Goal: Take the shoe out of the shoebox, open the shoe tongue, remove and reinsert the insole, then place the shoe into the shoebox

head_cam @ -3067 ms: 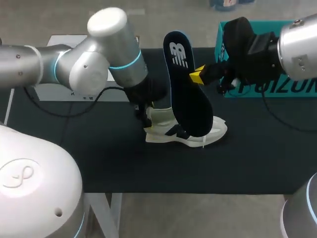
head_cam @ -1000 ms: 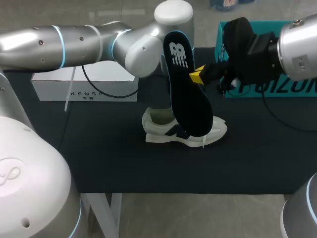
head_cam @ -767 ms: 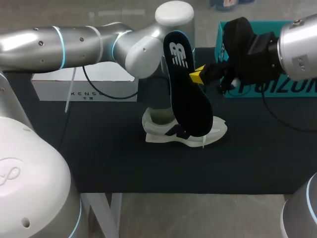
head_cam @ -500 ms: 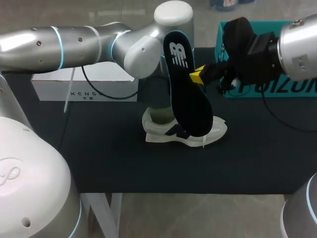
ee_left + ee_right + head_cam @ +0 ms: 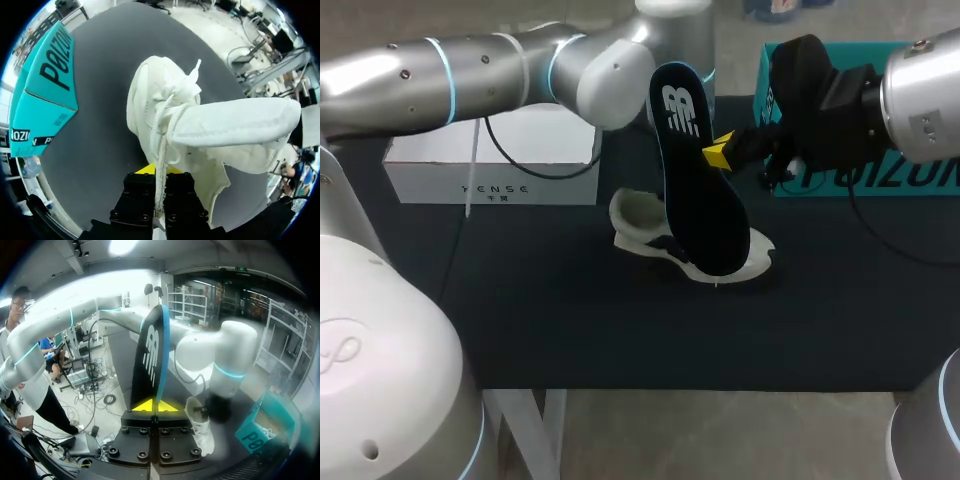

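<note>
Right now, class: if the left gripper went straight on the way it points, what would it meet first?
The white shoe: it sits directly ahead of the left gripper, which seems shut on its lace.

**Near side open, far side crowded**

The bare table (image 5: 580, 330) in front of the shoe (image 5: 638, 218) leaves a wide way in from the near edge. The insole (image 5: 700, 190) stands tilted in the right gripper (image 5: 718, 152) and covers the shoe's middle from above. The left arm (image 5: 500, 75) spans the far side over the white box (image 5: 430, 165). The right arm (image 5: 910, 90) hangs across the teal shoebox (image 5: 920, 178).
</note>
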### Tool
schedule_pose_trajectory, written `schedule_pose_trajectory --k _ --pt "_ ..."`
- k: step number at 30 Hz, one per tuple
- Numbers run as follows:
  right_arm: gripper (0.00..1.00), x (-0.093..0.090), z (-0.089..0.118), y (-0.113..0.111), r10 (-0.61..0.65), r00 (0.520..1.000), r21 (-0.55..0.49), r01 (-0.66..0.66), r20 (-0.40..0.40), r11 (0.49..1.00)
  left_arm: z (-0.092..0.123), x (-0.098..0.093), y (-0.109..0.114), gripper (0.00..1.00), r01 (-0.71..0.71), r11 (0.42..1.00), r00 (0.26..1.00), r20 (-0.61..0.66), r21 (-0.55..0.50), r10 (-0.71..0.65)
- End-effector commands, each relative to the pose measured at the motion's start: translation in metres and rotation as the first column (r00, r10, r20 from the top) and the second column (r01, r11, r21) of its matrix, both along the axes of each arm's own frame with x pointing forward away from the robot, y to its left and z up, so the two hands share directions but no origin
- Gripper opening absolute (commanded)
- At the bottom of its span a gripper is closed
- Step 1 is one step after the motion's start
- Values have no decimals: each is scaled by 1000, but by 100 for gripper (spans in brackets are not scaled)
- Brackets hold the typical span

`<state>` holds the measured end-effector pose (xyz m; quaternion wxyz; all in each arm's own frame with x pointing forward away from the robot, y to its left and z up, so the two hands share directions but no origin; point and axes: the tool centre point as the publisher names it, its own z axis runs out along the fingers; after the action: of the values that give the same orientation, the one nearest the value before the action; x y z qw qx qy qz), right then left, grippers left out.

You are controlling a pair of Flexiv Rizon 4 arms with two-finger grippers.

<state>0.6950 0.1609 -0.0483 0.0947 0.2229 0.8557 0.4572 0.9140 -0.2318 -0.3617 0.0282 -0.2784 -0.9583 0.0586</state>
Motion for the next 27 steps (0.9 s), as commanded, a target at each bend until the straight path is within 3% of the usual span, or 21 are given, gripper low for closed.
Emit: schedule_pose_trajectory --k 1,6,8,10,14,15,22,24,27 --pt "0 3 -1 4 -1 1000 -1 1 -1 1000 -2 6 1 0 238 970 969 -64 -43 -241" --pt "0 3 -1 4 -1 1000 -1 1 -1 1000 -2 6 1 0 238 970 969 -64 -43 -241" --pt "0 3 -1 4 -1 1000 -1 1 -1 1000 5 7 -4 0 383 924 921 -76 8 -382" --pt "0 3 -1 4 -1 1000 -1 1 -1 1000 10 9 -8 0 571 821 818 -86 5 -569" --pt "0 3 -1 4 -1 1000 -1 1 -1 1000 17 12 -10 0 746 666 662 -102 -4 -742" --pt "0 3 -1 4 -1 1000 -1 1 -1 1000 19 13 -11 0 805 593 589 -112 0 -800" --pt "0 3 -1 4 -1 1000 -1 1 -1 1000 29 9 -20 0 918 393 397 -99 63 -912" --pt "0 3 -1 4 -1 1000 -1 1 -1 1000 27 11 -23 0 952 300 304 -117 56 -945" --pt "0 3 -1 4 -1 1000 -1 1 -1 1000 18 18 -29 0 967 253 256 -129 38 -958"
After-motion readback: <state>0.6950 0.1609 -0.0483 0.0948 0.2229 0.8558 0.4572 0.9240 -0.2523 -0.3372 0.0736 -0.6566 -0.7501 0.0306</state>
